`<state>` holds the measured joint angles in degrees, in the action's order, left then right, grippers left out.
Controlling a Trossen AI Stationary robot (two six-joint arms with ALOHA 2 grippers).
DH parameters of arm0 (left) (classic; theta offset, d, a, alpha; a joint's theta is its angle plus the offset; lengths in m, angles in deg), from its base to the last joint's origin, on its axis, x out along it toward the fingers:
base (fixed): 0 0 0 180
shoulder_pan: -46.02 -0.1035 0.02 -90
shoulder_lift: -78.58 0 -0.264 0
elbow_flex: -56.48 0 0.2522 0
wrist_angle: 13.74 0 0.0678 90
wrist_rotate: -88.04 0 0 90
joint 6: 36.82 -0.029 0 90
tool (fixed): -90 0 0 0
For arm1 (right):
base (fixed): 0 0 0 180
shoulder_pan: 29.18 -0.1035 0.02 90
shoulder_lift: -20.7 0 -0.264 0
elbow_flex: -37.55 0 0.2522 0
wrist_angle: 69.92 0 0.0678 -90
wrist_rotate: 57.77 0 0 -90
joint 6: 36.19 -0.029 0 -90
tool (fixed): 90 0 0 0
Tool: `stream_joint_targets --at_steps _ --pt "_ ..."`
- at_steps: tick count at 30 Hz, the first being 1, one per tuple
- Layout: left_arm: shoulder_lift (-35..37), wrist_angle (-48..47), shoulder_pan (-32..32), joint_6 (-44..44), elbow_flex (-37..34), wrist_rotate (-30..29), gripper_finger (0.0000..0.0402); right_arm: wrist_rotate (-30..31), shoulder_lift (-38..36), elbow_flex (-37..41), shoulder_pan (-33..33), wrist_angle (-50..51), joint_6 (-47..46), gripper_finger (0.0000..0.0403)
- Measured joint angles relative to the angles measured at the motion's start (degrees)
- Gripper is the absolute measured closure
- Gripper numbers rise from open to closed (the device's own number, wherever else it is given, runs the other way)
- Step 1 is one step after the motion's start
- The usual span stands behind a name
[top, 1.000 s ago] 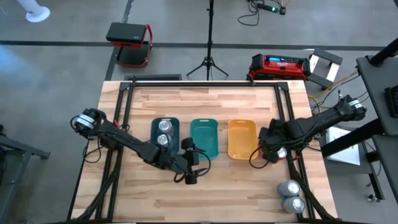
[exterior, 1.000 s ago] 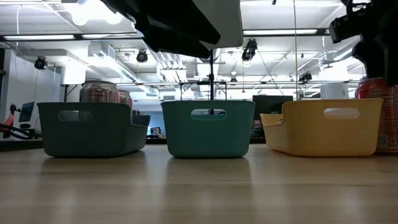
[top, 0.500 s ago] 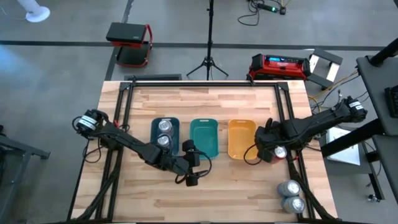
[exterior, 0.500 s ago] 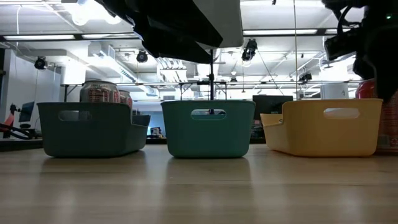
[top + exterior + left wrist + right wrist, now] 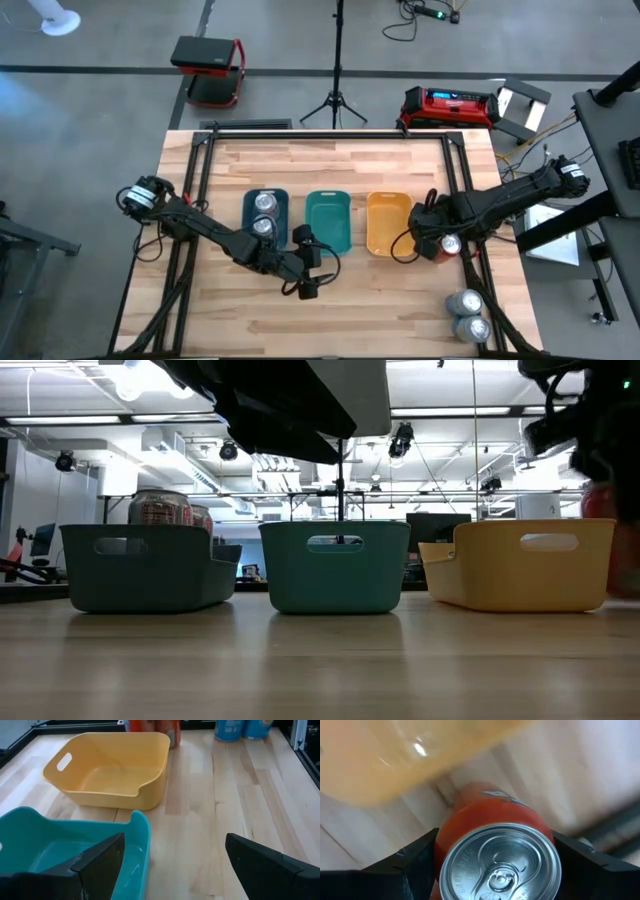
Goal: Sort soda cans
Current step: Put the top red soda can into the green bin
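Pale wooden planking makes up the table (image 5: 330,310), which stands on a grey workshop floor. A red can (image 5: 492,827) stands on the wood just beside the orange tray (image 5: 388,222), and the right gripper (image 5: 436,240) is around it, its fingers (image 5: 402,867) pressing the body on both sides, so it looks clamped on the can. Two bluish cans (image 5: 468,312) wait close together near the table's front right corner, well apart from the trays, and two more cans (image 5: 263,213) already sit in the dark teal tray (image 5: 248,205); the green tray (image 5: 328,222) between the other two is empty, as is the orange one. The left gripper (image 5: 312,262) hangs in front of the green tray with its fingers spread, holding nothing. Risk lies in the lift: the can is so near the orange tray's wall that a low carry could catch the rim and tip the tray or twist the can loose.
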<state>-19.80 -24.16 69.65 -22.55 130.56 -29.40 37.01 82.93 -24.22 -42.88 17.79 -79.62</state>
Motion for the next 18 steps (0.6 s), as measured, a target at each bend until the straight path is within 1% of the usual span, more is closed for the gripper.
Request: stream_joint_targets --at_steps 3,7,10,13,15,18 --pt "0.1 0.0 0.0 0.0 0.0 -0.3 0.0071 2.9 -0.3 -6.0 1.0 8.0 0.2 0.0103" --pt "0.3 0.1 0.0 -0.2 0.0 -0.5 0.0071 7.4 -0.1 -16.0 2.1 13.2 1.0 0.0103" --pt "0.6 0.0 -0.2 -0.7 0.0 -0.6 0.0071 11.7 0.7 -22.8 3.0 13.0 2.7 0.0103" --pt "1.0 -0.1 -0.2 -1.5 0.0 -0.6 0.0071 15.8 3.3 -28.7 3.6 11.9 5.7 0.0103" --pt "1.5 -0.7 -0.2 -1.6 0.0 -0.6 0.0071 16.7 6.1 -32.0 3.9 10.7 8.7 0.0102" --pt "3.2 -3.0 -0.3 -1.2 0.0 -1.2 0.0073 16.7 12.1 -36.4 4.0 6.7 15.3 0.0102"
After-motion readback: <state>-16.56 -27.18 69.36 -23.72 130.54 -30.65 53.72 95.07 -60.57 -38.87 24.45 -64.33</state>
